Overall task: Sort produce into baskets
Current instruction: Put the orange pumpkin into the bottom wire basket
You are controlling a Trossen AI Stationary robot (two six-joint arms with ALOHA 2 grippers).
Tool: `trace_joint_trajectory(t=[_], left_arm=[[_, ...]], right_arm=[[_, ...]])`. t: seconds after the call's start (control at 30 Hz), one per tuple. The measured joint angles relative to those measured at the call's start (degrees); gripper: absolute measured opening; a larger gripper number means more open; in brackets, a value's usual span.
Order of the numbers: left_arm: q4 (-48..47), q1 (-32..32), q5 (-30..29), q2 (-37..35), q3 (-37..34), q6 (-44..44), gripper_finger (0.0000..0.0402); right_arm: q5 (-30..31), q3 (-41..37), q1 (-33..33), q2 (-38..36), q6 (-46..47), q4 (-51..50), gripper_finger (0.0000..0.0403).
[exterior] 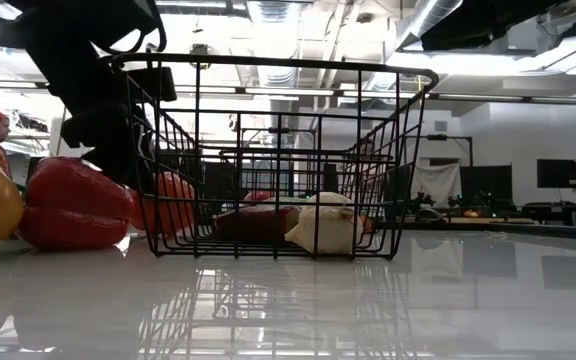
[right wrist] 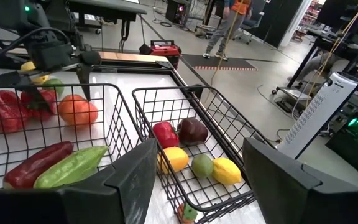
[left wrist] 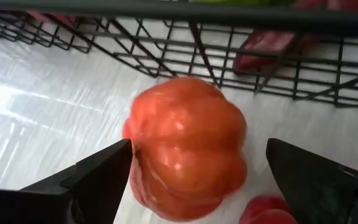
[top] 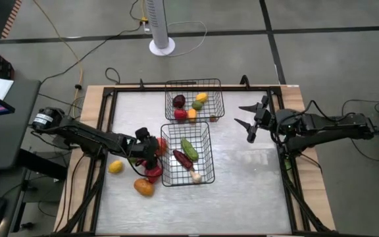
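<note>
The left gripper [left wrist: 194, 168] is seen spread wide around an orange-red tomato [left wrist: 188, 146] on the table just outside the near basket [top: 187, 155], fingers not pressed on it; the right gripper [top: 250, 118] is held part open and empty, right of the far basket [top: 194, 99]. Contents are shown by the high and right wrist views: red, maroon, yellow, green pieces in one, long red and green in the other

Two dark, cable-draped jointed arms
</note>
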Motion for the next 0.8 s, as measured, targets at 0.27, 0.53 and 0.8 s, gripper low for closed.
trace_joint_trajectory(t=[0.27, 0.53, 0.8], left_arm=[[2.87, 0.0, -0.95, 0.0, -1.24, -0.28, 0.0359], [1.97, 0.02, -0.41, 0.02, -1.24, -1.67, 0.0359], [1.77, 0.04, -0.94, 0.04, -1.28, -2.64, 0.0315]], right_arm=[[0.0, 0.0, 0.0, 0.0, 0.02, 0.04, 0.0265], [0.0, 0.0, 0.0, -0.02, 0.02, 0.04, 0.0265], [0.0, 0.0, 0.0, 0.0, 0.02, 0.04, 0.0265]])
